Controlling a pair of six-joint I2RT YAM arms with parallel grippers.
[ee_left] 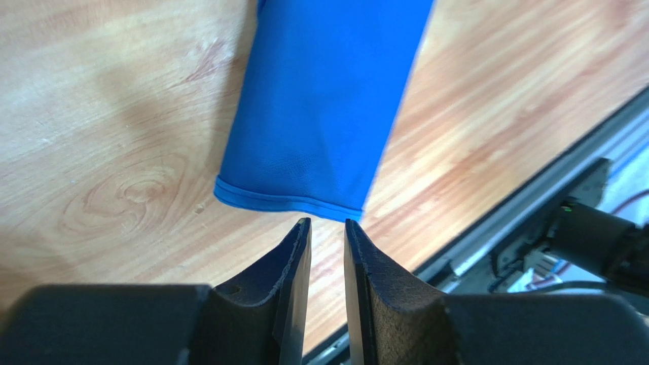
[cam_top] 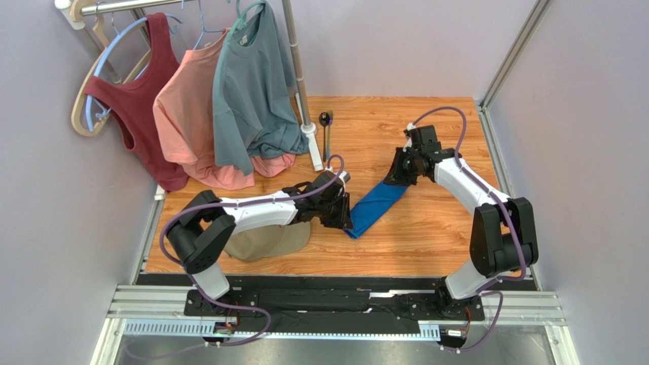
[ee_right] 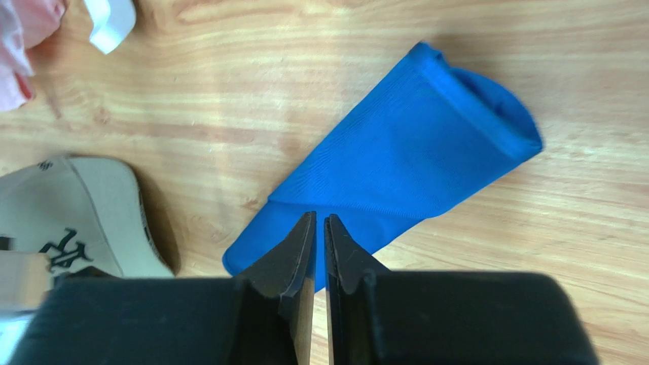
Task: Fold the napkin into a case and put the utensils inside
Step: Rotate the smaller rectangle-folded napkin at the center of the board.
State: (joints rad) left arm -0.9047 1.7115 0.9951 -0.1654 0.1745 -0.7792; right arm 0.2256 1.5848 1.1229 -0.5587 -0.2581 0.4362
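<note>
The bright blue napkin point(cam_top: 377, 205) lies on the wooden table, folded into a long, narrow flat case point(ee_right: 411, 160). One end of it gapes slightly open in the right wrist view. My left gripper point(cam_top: 347, 218) sits at its near-left hemmed end point(ee_left: 305, 204); the jaws point(ee_left: 327, 222) are open a finger's width and hold nothing. My right gripper point(cam_top: 398, 176) hovers over the far end, and its jaws point(ee_right: 320, 217) are only a slit apart, with nothing between them. The utensils point(cam_top: 327, 137) lie together at the far side, beside the rack's pole, dark spoon bowl away from me.
A tan cap point(cam_top: 266, 242) lies under my left forearm, also in the right wrist view point(ee_right: 76, 220). A clothes rack with hanging shirts point(cam_top: 251, 91) and its white pole foot point(cam_top: 314, 148) stand at the back left. Grey walls enclose the table on three sides.
</note>
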